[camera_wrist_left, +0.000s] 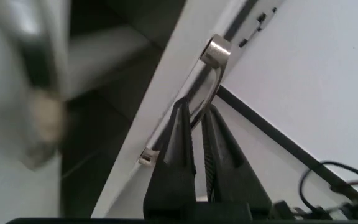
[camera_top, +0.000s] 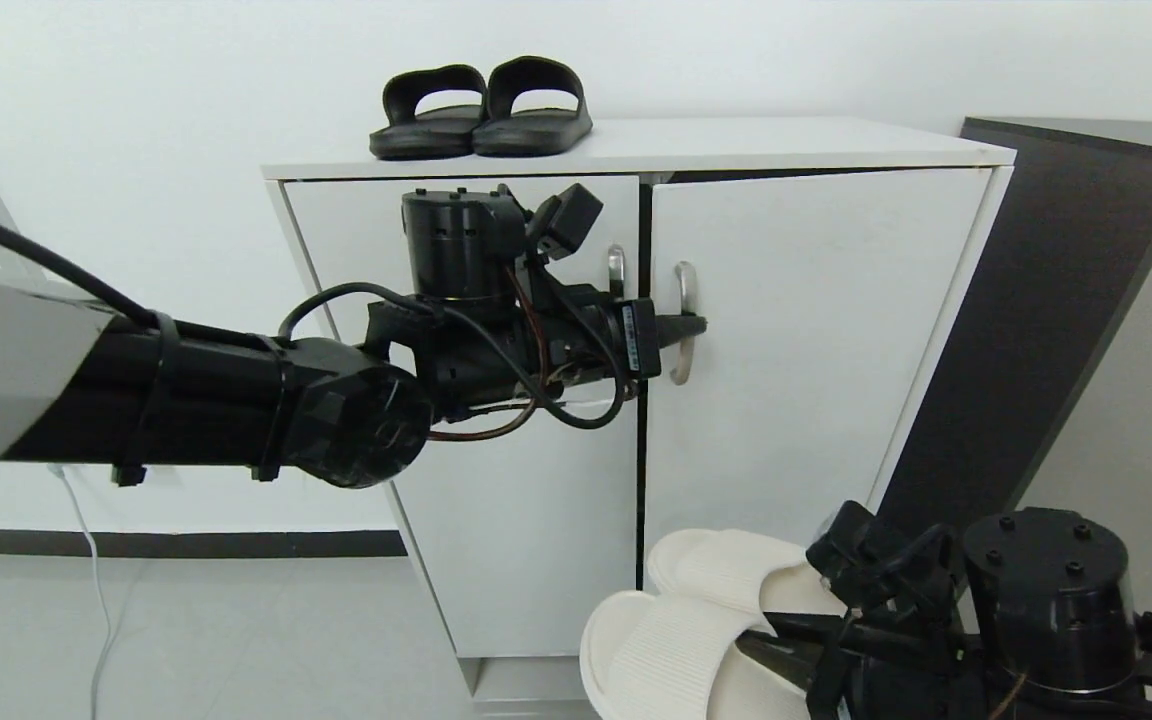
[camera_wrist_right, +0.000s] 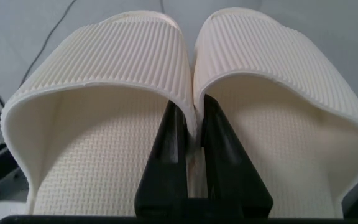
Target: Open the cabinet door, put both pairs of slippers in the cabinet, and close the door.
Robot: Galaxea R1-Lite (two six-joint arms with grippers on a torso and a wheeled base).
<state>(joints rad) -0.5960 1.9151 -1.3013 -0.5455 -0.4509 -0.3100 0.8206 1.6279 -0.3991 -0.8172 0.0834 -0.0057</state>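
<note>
Cabinet door [camera_top: 796,350], the right one of 2, stands only slightly ajar, with a dark gap along its top edge and a slice of dark interior beside its free edge in the left wrist view; its metal handle [camera_top: 681,275] [camera_wrist_left: 215,51] sits between the narrowed fingers of the left end effector [camera_top: 691,325] [camera_wrist_left: 194,115], which looks clamped on it; the step in hand is opening the door; the next move calls for a pull outward along the hinge arc, wide enough to clear the way in; low in front of the cabinet, the white slippers [camera_top: 696,600] [camera_wrist_right: 104,93] hang from the right end effector [camera_wrist_right: 192,118], pinched shut on their 2 adjoining inner walls; the black slippers [camera_top: 481,110] rest side by side on the cabinet top [camera_top: 786,145], untouched.
</note>
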